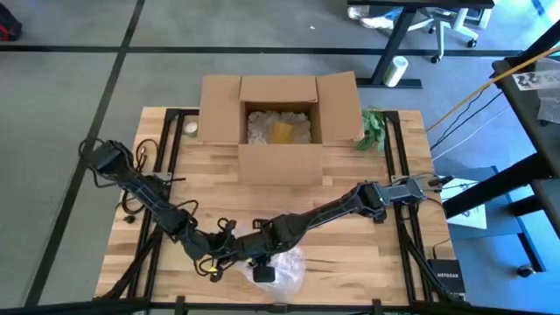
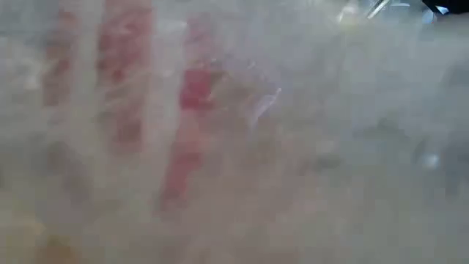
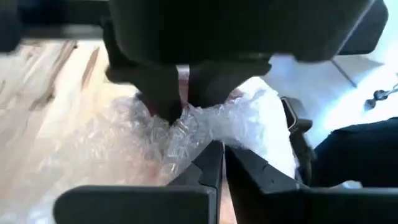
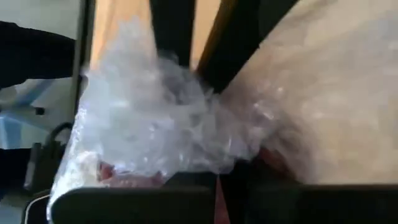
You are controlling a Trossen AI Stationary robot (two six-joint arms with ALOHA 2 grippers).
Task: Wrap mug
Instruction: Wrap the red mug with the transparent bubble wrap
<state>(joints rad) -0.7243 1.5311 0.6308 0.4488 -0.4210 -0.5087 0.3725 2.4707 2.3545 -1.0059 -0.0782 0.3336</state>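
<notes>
Bubble wrap already bundles the red mug at the table's near edge. Left gripper and right gripper both pinch its gathered folds; closing the loose ends probably remains.

bubble wrap: clear, crumpled sheet bunched into a loose mound on the near edge of the wooden table, between the two arm tips; in the left wrist view it is gathered to a pinched ridge, with flatter folds spreading onto the wood. mug: almost fully covered, only red patches showing through the plastic in the right wrist view and as a red blur in the low view; its pose cannot be told.
</notes>
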